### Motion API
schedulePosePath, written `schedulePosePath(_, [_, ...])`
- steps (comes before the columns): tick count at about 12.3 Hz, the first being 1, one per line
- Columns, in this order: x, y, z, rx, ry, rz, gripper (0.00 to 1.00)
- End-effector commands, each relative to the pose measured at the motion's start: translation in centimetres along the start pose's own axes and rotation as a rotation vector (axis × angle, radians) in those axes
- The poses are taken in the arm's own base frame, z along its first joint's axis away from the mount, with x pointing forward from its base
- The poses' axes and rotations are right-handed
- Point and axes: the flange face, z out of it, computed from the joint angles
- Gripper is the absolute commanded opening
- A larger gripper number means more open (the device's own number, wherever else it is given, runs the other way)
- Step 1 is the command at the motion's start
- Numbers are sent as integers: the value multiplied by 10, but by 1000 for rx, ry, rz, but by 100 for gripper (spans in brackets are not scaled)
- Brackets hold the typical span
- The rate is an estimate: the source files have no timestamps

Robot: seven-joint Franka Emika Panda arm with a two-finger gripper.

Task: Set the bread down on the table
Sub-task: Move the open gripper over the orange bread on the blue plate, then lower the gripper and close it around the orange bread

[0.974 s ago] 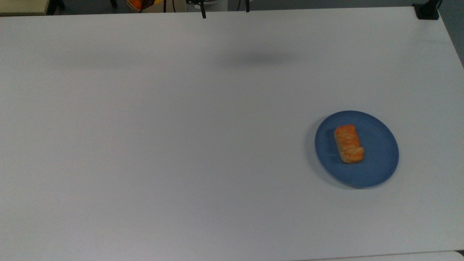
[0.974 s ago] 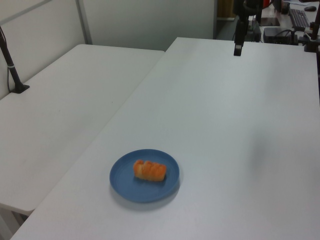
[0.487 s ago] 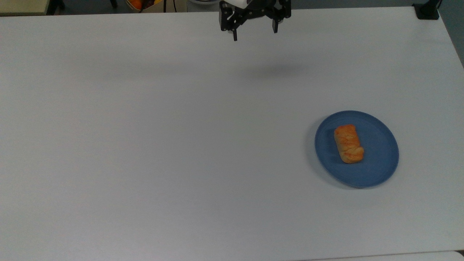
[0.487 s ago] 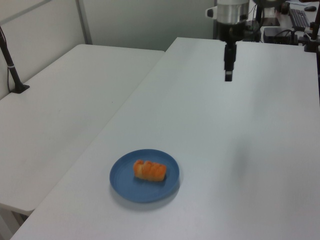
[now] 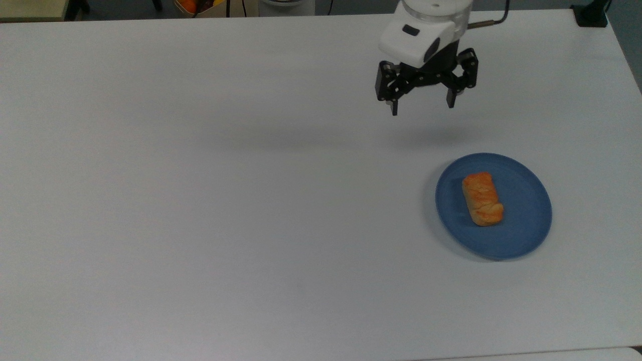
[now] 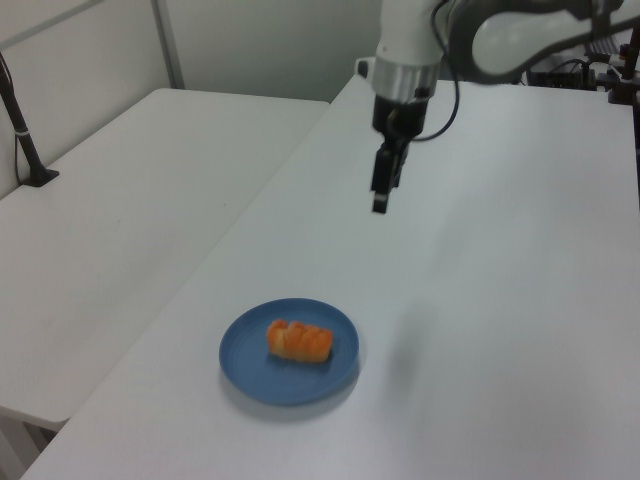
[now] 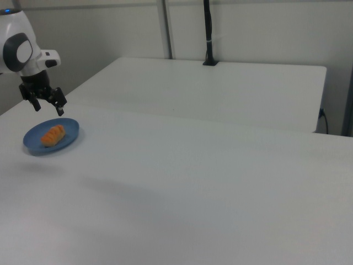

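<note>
the bread [image 5: 482, 198] lies on its side near the middle of the round blue plate [image 5: 526, 230], its long axis running roughly up and down in the top view, and nothing is touching it. the plate sits flat on the table [image 5: 200, 200], toward the top view's right, with plain white tabletop all around it. the gripper [image 5: 422, 105] hangs in the air well above the surface, its fingers spread wide and holding nothing; in the top view it is up and to the left of the plate, and its shadow falls on the table between it and the plate. in the left view the gripper [image 6: 381, 195] points straight down, clearly apart from the bread [image 6: 299, 341]. judging from this, the task is at its very start: the approach is under way, but the bread is not yet grasped, lifted or moved. what is left is to come down over the roll, close on it, carry it off the plate and set it on the bare tabletop.
</note>
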Motion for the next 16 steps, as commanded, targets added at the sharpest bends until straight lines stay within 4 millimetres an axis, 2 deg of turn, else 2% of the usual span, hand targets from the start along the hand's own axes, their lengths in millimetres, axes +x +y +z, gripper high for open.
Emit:
schedulePosePath(1, [21,-42,38,15,120,43,100])
schedulePosePath(4, [28,-70,83,45,225,21,100])
schedulePosePath(9, [25,-99,144,44,309,-65,100])
schedulePosePath(13, [17,-118,169,35,347,-41,100])
schedulePosePath(16, [11,-123,193,-25,379,-64,100])
